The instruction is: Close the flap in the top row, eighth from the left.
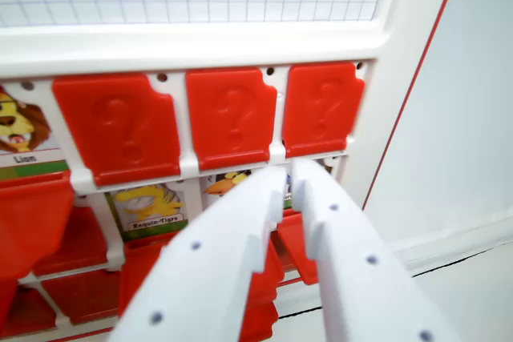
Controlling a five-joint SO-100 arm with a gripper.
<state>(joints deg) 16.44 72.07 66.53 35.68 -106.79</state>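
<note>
White pincer (288, 170) hiding lower flaps (292, 242)

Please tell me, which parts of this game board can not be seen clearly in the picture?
- Wrist view: the tool covers the card under the middle closed flap, so its picture is unclear.
- The lion card is cut by the left edge.
- The lower flaps are blurred and partly behind the tool.
- Columns further left are out of frame, so flaps cannot be counted.

Three closed question-mark flaps (232, 116) in the top row beside the lion card (18, 130); three picture cards showed.
</note>
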